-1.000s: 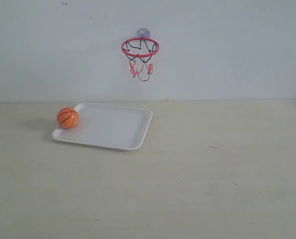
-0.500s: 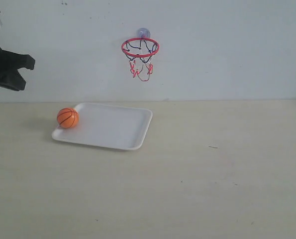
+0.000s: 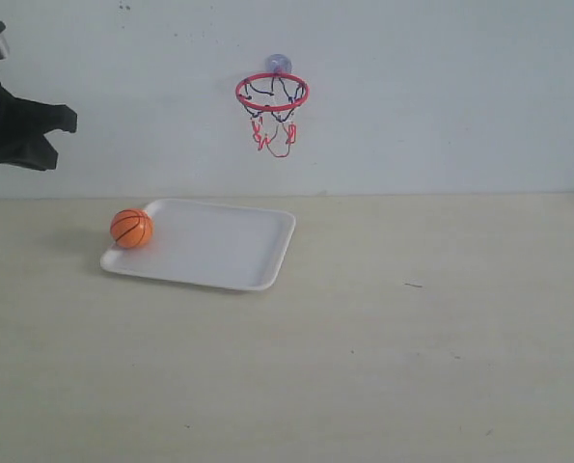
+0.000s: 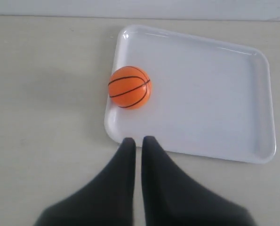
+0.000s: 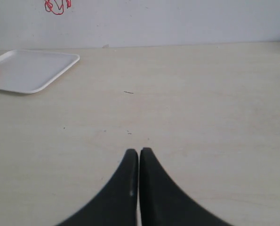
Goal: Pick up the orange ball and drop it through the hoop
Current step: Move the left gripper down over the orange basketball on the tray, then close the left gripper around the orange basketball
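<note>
The orange ball (image 3: pixel 131 228) rests in the left corner of the white tray (image 3: pixel 231 253). On the wall above the tray's far edge hangs the hoop (image 3: pixel 272 93), with its red ring, string net and clear suction cup. My left arm (image 3: pixel 21 125) hangs in the air at the left edge, above and left of the ball. In the left wrist view the left gripper (image 4: pixel 137 140) is shut with only a thin slit, empty, just short of the tray's rim, and the ball (image 4: pixel 129 87) lies ahead of it. My right gripper (image 5: pixel 139 150) is shut and empty over bare table.
The pale table runs wide to the right of the tray, bearing only small dark specks (image 3: pixel 414 285). A white wall closes the back. In the right wrist view the tray (image 5: pixel 31 70) lies far off, with the net's lower strings (image 5: pixel 57 5) at the frame edge.
My left arm has come into the exterior view from the left edge and has since shifted slightly right. Ball, tray and hoop have not moved.
</note>
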`<state>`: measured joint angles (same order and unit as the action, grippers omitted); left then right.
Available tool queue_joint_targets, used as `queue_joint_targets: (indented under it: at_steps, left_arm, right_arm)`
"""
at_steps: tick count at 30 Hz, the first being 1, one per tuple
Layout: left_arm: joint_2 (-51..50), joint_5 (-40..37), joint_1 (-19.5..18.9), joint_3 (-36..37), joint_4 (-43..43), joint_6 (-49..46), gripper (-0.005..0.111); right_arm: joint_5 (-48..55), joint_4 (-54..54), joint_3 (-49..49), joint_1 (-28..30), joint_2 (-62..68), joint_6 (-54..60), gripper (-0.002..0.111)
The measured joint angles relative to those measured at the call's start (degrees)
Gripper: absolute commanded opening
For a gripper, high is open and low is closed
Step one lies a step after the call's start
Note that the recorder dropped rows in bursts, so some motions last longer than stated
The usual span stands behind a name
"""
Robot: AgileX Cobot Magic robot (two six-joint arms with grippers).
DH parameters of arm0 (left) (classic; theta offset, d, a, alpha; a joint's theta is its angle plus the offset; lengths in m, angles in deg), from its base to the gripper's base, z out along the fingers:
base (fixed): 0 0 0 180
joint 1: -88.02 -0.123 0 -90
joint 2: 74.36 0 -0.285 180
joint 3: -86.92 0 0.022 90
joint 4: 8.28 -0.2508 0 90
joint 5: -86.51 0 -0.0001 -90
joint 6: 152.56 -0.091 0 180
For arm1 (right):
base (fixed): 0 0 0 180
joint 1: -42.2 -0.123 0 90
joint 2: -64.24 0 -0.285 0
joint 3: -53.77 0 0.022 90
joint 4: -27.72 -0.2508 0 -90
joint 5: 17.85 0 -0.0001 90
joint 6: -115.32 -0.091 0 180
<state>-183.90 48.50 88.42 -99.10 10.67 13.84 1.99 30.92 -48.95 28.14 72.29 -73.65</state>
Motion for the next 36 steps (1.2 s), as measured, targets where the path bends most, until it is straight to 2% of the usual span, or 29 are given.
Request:
queue_joint_targets:
  at_steps: [2, 3, 4, 5, 6, 9, 10, 14, 16, 24, 33, 36]
  left_arm:
    - [-0.6, 1.8, 0.0, -0.8, 0.5, 0.0, 0.004]
    - [-2.7, 2.3, 0.0, -3.7, 0.4, 0.0, 0.004]
    - [-4.0, 1.9, 0.0, -5.4, 0.2, 0.0, 0.009]
    - [-8.2, -0.6, 0.0, -10.8, -0.3, 0.0, 0.014]
    - [-10.6, -2.0, 0.0, -13.2, -0.6, -0.1, 0.029]
    - [-22.1, -8.3, 0.1, -28.1, -1.0, -2.4, 0.074]
    - [-25.1, -9.2, 0.1, -31.7, -1.0, -2.6, 0.079]
    - [-34.7, -12.0, 0.3, -43.1, -0.4, -2.2, 0.078]
    - [-39.0, -13.1, 1.0, -45.7, -0.7, -2.1, 0.078]
    - [-43.5, -15.2, 3.2, -46.4, -4.5, -2.1, 0.078]
    - [-44.1, -18.3, 3.3, -46.6, -5.6, -2.1, 0.078]
    - [-44.7, -18.7, 3.4, -46.6, -5.7, -2.1, 0.071]
  right_arm:
    - [0.0, 0.0, 0.0, 0.0, 0.0, 0.0, 0.000]
    - [-0.1, 0.0, 0.0, 0.0, 0.0, 0.0, 0.000]
    - [-0.1, 0.0, 0.0, 0.0, 0.0, 0.0, 0.000]
    - [-0.1, 0.0, 0.0, 0.0, 0.0, 0.0, 0.000]
    - [-0.1, 0.0, 0.0, 0.0, 0.0, 0.0, 0.000]
    - [-0.1, 0.0, 0.0, 0.0, 0.0, 0.0, 0.000]
    - [-0.1, 0.0, 0.0, 0.0, 0.0, 0.0, 0.000]
    - [-0.1, 0.0, 0.0, 0.0, 0.0, 0.0, 0.000]
    - [-0.1, 0.0, 0.0, 0.0, 0.0, 0.0, 0.000]
    - [-0.1, 0.0, 0.0, 0.0, 0.0, 0.0, 0.000]
    - [-0.1, 0.0, 0.0, 0.0, 0.0, 0.0, 0.000]
    - [-0.1, 0.0, 0.0, 0.0, 0.0, 0.0, 0.000]
